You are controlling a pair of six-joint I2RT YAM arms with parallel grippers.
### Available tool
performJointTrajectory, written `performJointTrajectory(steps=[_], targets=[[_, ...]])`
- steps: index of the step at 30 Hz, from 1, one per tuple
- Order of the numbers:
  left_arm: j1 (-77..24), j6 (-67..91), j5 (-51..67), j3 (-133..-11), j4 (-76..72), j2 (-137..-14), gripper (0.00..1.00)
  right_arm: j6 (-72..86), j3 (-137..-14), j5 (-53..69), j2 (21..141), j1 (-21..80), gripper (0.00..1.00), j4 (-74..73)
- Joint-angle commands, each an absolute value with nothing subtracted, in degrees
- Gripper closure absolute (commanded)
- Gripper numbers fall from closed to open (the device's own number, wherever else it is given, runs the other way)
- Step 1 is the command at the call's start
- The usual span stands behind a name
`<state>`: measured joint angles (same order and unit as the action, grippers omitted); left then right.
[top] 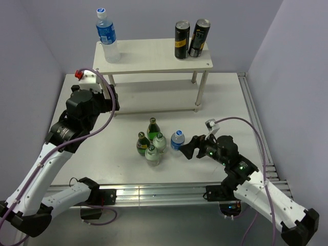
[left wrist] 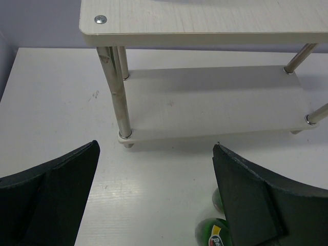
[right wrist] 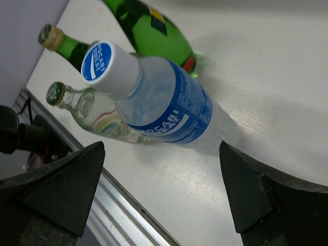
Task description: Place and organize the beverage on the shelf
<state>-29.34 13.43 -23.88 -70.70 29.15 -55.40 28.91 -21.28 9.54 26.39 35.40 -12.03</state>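
Right hand (top: 189, 148) squared to blue-label bottle (top: 177, 139).
I find it spread and empty, bottle upright on the tabletop (top: 102, 169) just ahead of the fingers (right wrist: 61, 189). Left hand (top: 114, 101), also released, sits farther off.

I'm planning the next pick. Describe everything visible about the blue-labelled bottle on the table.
The bottle is clear plastic, with a blue Pocari Sweat label and a white cap printed blue on top. It stands upright on the table, right of the glass bottles. The open right gripper faces it without touching.
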Motion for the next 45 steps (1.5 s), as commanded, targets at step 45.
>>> performJointTrajectory(steps=[45], targets=[[-29.5, 14.1, -25.2, -65.7, 23.2, -49.2, 0.01, 26.5, -14.5, -29.2, 68.1, 54.1, 0.05, 40.2]])
